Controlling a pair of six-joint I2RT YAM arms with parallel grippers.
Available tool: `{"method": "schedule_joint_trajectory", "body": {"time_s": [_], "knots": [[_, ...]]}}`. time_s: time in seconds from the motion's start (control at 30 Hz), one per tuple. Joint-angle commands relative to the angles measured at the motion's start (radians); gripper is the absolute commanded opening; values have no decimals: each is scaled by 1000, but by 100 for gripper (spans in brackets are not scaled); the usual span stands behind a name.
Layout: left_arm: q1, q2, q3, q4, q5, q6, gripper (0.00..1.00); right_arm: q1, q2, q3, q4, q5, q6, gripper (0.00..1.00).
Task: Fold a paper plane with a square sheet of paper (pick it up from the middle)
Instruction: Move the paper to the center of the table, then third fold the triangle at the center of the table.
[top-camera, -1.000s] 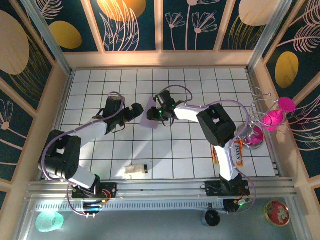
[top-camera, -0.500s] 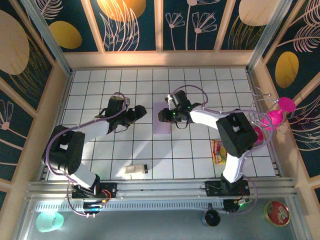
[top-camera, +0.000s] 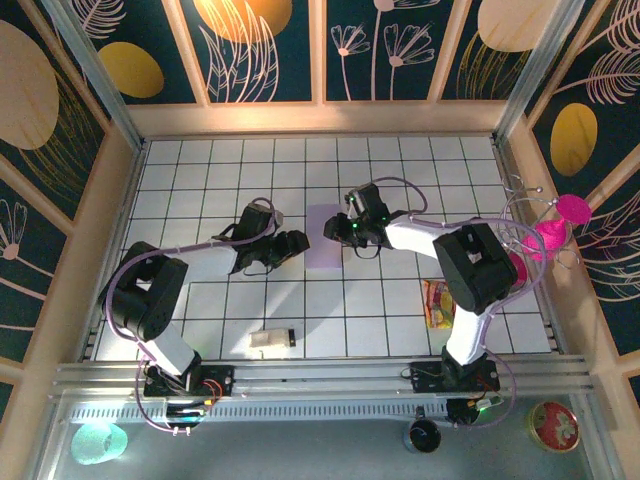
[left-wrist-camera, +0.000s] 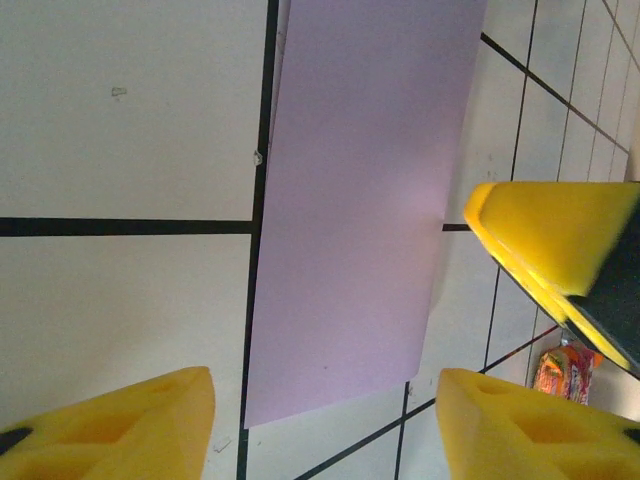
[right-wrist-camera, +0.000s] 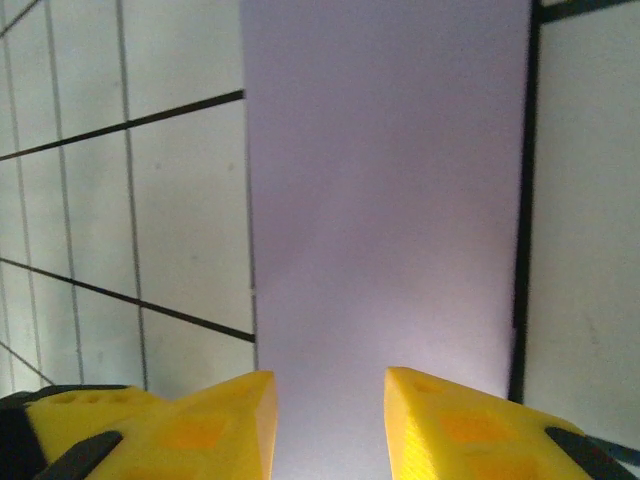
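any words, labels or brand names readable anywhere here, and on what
No text can be read.
snack packet: printing too small and blurred to read.
round red tin: gold marking, too small to read.
square sheet of paper: blank, no writing.

Paper sheet (top-camera: 322, 247) lies between left pincer (top-camera: 299, 243) and right pincer (top-camera: 331, 230).

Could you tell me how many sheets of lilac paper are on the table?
1: the lilac sheet lies flat at the centre of the table, with the left gripper and right gripper at either side. Another could be hidden under an arm.
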Motion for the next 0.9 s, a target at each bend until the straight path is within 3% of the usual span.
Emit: {"method": "schedule_joint_trajectory", "body": {"time_s": [0.0, 0.33, 0.57, 0.87], "knots": [[-10, 29, 11, 19, 18, -33, 55, -9, 38, 4, 1, 0, 26, 34], [-22, 88, 3, 28, 37, -41, 39, -9, 86, -6, -33, 16, 37, 33], [-23, 114, -10, 121, 92, -87, 27, -9, 91, -13, -32, 14, 34, 32], [-22, 141, -3, 157, 115, -106, 24, -8, 91, -23, -25, 13, 29, 32]]}}
